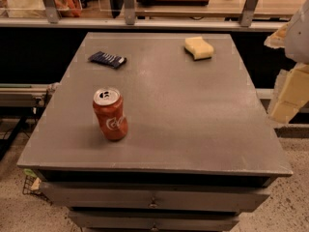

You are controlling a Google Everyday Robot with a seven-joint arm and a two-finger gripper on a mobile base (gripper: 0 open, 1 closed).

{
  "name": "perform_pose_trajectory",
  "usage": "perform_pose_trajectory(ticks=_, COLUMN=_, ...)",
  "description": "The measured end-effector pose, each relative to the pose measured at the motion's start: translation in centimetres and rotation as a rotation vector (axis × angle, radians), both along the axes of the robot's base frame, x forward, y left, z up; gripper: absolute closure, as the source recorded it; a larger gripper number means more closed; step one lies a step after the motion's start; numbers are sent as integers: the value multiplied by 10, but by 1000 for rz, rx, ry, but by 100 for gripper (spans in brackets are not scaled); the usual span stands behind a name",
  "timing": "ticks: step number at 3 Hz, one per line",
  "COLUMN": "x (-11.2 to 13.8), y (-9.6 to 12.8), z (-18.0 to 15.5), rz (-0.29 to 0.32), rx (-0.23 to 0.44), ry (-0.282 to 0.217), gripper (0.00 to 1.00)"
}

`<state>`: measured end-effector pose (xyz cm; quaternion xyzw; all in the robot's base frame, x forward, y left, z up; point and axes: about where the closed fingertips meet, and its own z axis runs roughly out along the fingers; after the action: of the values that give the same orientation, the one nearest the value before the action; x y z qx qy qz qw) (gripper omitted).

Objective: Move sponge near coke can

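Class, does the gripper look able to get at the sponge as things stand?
Probably yes. The gripper hangs beyond the right edge of the table; the sponge lies alone near the far right corner. Nothing stands between them: the coke can and blue packet sit on the left side.

Blue packet on grey table

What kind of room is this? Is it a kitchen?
Probably a lab or workshop, not a kitchen: a grey drawer cabinet, a metal-framed bench behind it, and the robot's gripper at the right edge.
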<state>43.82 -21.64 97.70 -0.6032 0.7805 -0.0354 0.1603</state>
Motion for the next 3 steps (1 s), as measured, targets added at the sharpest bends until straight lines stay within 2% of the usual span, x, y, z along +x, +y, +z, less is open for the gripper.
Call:
perform_pose_trajectory(ticks=1, x=6, y=3, z=-2, rz=-4, rx=10, ry=-10, gripper=0)
perform_pose_trajectory(ticks=2, x=31, y=4, z=-11, rz=-45, rx=54, ry=-47, gripper=0)
perform_pose_trajectory(ticks=3, x=92, y=13, z=-29, rz=-138, rx=178, ry=-107, gripper=0)
